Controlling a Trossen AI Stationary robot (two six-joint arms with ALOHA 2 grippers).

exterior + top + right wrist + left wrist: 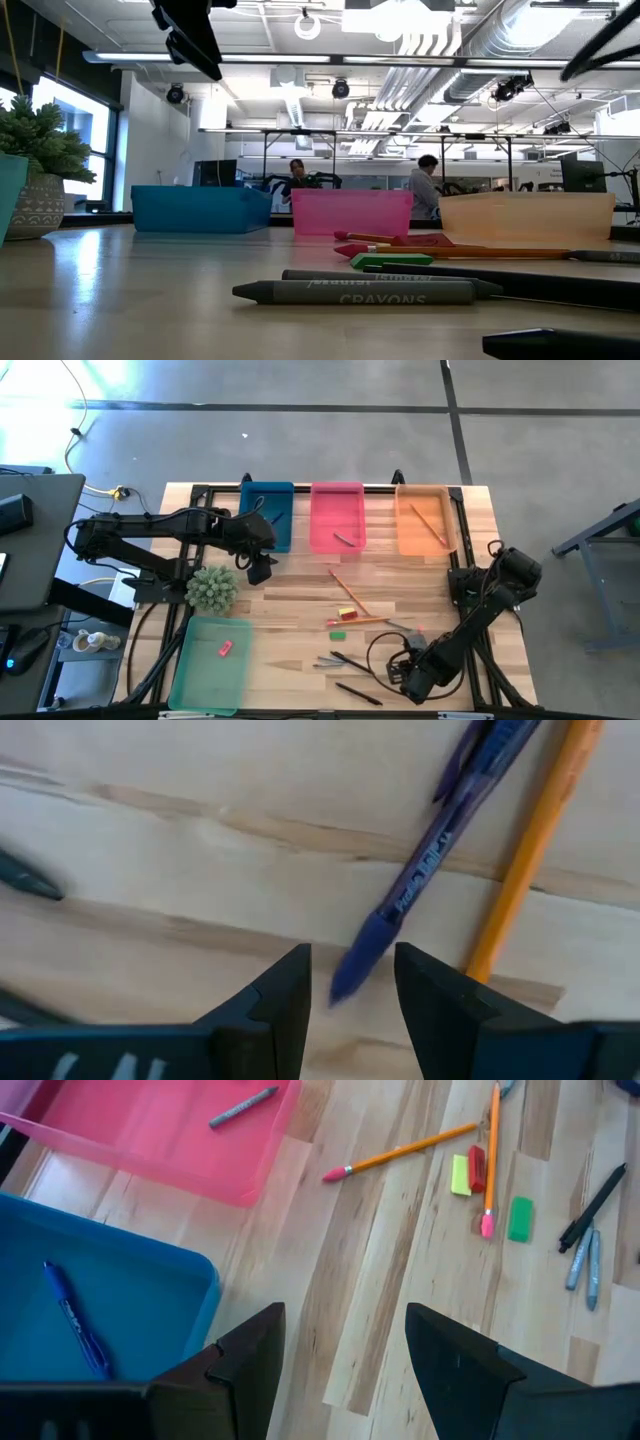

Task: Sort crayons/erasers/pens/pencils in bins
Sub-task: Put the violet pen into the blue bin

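From above, the left gripper (262,567) hovered beside the blue bin (268,515), its fingers spread and empty. In its wrist view, the right gripper (352,982) straddled a blue-purple pen (425,870) on the worktop (200,850), fingers apart.

Grey concrete floor (300,385) all round, with dark tape lines crossing it. The worktop (300,585) is pale wood planks on a black frame. Off to one side there's a dark desk (35,540) with a keyboard (15,512) and a mouse (30,650) on it, and a yellow cable (75,430) trailing over the floor. Little spiky plant (212,588) in a patterned pot sits on the wood.

From table level the room is a big open lab: exposed ceiling (450,40) with white ducts and pipes, strip lights, and a bright window (70,130) at the side. Two people (428,185) are at benches way in the back, monitors around them.
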